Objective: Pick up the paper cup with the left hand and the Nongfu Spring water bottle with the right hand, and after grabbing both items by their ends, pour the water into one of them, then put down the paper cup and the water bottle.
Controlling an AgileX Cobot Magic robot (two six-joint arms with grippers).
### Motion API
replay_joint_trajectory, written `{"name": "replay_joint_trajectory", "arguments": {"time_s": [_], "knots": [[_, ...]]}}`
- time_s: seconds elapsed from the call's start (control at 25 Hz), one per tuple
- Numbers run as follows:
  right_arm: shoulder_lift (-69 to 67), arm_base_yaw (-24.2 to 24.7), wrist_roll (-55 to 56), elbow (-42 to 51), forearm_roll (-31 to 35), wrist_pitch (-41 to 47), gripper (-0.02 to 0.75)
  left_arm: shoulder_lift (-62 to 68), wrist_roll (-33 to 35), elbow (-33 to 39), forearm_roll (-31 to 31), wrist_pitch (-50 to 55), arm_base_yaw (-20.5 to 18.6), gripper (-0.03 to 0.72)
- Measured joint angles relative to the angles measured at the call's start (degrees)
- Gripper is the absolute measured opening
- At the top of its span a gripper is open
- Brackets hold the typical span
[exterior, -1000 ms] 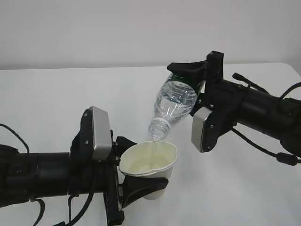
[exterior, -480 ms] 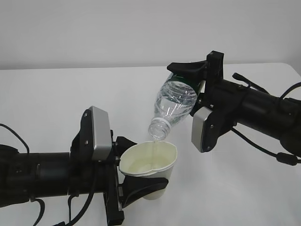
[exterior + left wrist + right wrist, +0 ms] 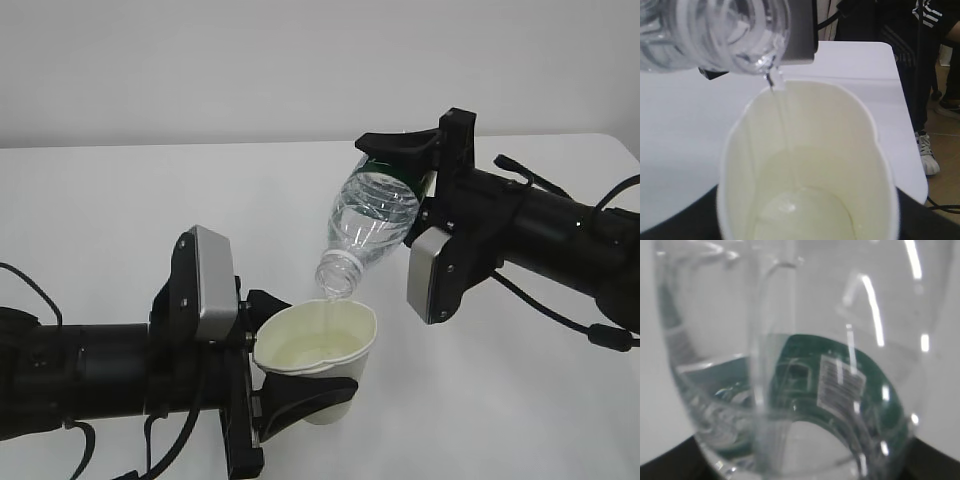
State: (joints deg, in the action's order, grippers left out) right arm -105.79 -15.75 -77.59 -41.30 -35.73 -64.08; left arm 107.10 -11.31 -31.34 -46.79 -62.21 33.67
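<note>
item: pour, under way. right hand (image 3: 405, 150) clamps nongfu spring water bottle (image 3: 368, 222), neck tipped down; left hand (image 3: 285, 375) grips paper cup (image 3: 318, 350) just below its mouth. next you level the bottle.

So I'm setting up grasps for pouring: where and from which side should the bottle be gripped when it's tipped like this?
Grip the bottle at its base end, by the green label, coming from the right as the right fingers do now. It tilts neck-down over the cup, so a base grip probably keeps the fingers clear of the stream and the cup's rim.
</note>
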Motion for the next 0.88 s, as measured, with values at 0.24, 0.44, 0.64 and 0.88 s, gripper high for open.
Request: {"name": "replay_joint_trajectory", "arguments": {"time_s": [0.24,0.44,0.64,0.88], "knots": [[0.0,0.0,0.0,0.0,0.0,0.0,0.459,0.0,0.0,0.0,0.0,0.0,0.0,0.419],[0.0,0.0,-0.13,0.0,0.0,0.0,0.459,0.0,0.0,0.0,0.0,0.0,0.0,0.419],[0.0,0.0,-0.24,0.0,0.0,0.0,0.459,0.0,0.0,0.0,0.0,0.0,0.0,0.419],[0.0,0.0,-0.81,0.0,0.0,0.0,0.459,0.0,0.0,0.0,0.0,0.0,0.0,0.419]]}}
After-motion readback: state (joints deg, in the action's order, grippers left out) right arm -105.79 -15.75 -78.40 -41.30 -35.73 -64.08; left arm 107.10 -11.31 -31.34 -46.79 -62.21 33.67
